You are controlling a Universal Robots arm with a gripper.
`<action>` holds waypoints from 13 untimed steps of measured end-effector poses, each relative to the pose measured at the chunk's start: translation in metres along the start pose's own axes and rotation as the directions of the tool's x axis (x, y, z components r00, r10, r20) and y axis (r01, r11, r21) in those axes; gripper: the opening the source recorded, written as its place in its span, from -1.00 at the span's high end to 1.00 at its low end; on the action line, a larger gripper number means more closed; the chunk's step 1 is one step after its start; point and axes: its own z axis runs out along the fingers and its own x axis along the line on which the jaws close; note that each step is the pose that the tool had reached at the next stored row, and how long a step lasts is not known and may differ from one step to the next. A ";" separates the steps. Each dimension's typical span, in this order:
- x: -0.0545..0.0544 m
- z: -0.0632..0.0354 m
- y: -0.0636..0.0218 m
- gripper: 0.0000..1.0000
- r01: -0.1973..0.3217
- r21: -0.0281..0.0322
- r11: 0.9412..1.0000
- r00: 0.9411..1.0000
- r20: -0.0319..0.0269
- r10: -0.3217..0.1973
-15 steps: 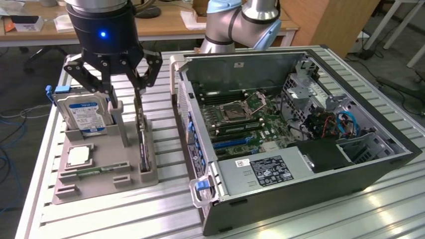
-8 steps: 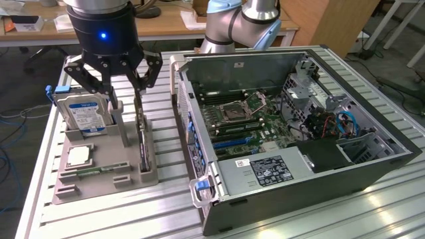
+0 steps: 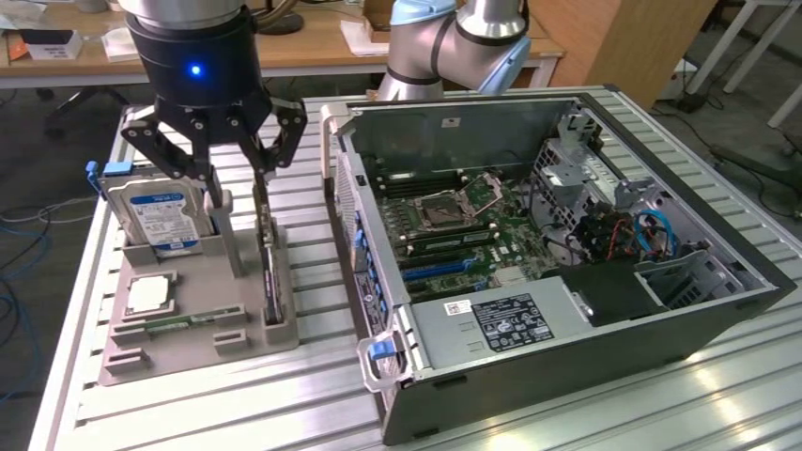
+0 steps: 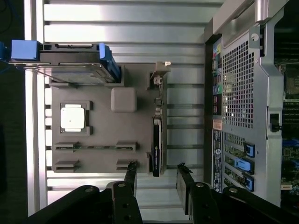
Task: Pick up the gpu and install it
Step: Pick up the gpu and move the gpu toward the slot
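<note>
Silver slats make up the surface [image 3: 188, 413], with desks [image 3: 314, 42] far at the back. On it sits a gray holder [image 3: 257, 343], and just beside that, on the exterior view's right, lies an open computer case [image 3: 602, 348] with a green board [image 3: 495, 240] inside.

The gpu [image 3: 270, 272] stands on its thin edge in a slot on the side of the holder nearest the case. A hard drive [image 3: 157, 216] with a blue and white label stands at the holder's other side, and a small square chip [image 3: 148, 293] lies flat near it.

I think the step in hand is getting down to the gpu to grab it. To do it well, the jaws should go straight down, one finger for each flat face of the gpu, and not bump the holder or the hard drive. The squeeze should be firm but gentle, because the gpu is thin and could tip.

The jaws hang over the holder, released, partly open and holding nothing. In the wrist view the gpu [image 4: 157, 144] lines up with the gap between the two fingers [image 4: 131, 173], so it looks to sit under the middle of the jaws, apart from them
</note>
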 end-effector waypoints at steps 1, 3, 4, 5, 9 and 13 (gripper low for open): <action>0.000 0.0002 -0.0001 0.06 0.000 0.000 1.000 1.000 0.000 0.000; 0.000 0.0005 -0.0004 0.06 0.000 0.000 1.000 1.000 0.000 0.000; 0.000 0.0008 -0.0005 0.06 0.001 0.000 1.000 1.000 0.000 -0.001; 0.000 0.0009 -0.0006 0.06 0.001 0.000 1.000 1.000 0.000 -0.001; 0.000 0.0016 -0.0011 0.06 0.001 0.000 1.000 1.000 0.000 -0.001; 0.000 0.0023 -0.0018 0.06 0.002 0.000 1.000 1.000 0.000 -0.002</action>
